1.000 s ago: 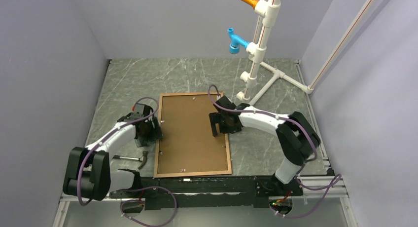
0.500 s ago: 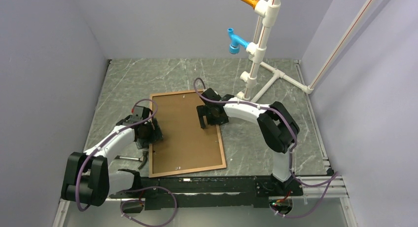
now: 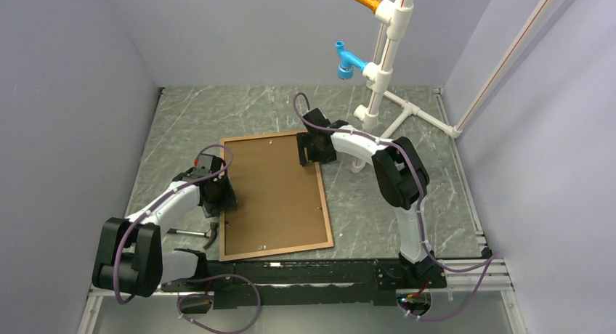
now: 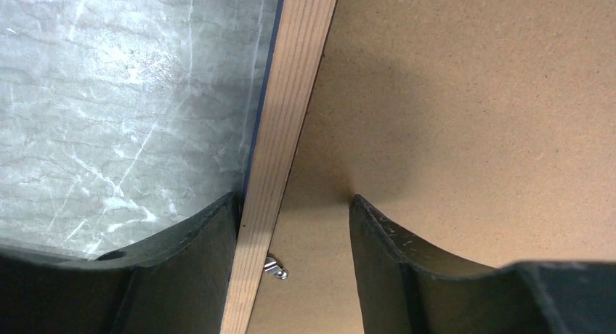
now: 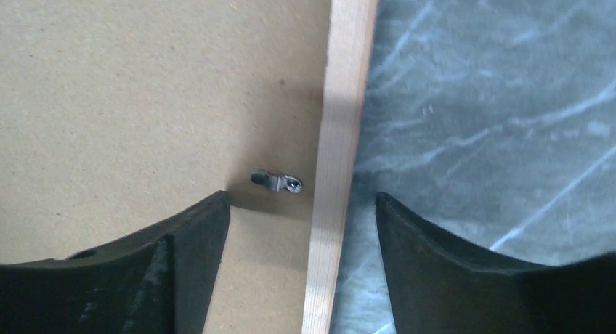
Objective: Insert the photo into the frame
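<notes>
The frame (image 3: 276, 251) lies wood face up on the table, with a brown backing board (image 3: 272, 192) filling it. The photo is hidden. My left gripper (image 3: 220, 196) is open and straddles the frame's left rail (image 4: 290, 94); its left finger touches the rail's outer side and its right finger rests over the board (image 4: 465, 94). A small metal clip (image 4: 274, 270) sits between the fingers. My right gripper (image 3: 312, 149) is open near the frame's far right corner, astride the right rail (image 5: 347, 80) without touching it, with another clip (image 5: 277, 181) just ahead of it.
A small hammer (image 3: 196, 234) lies on the table left of the frame's near corner. A white pipe stand (image 3: 378, 72) with blue and orange fittings rises at the back right, its feet close to the right arm. Grey walls enclose the marbled table (image 3: 189, 116).
The frame has slid left and turned slightly. My right gripper travelled along the right rail toward the far corner. Both pairs of jaws have narrowed a little.
</notes>
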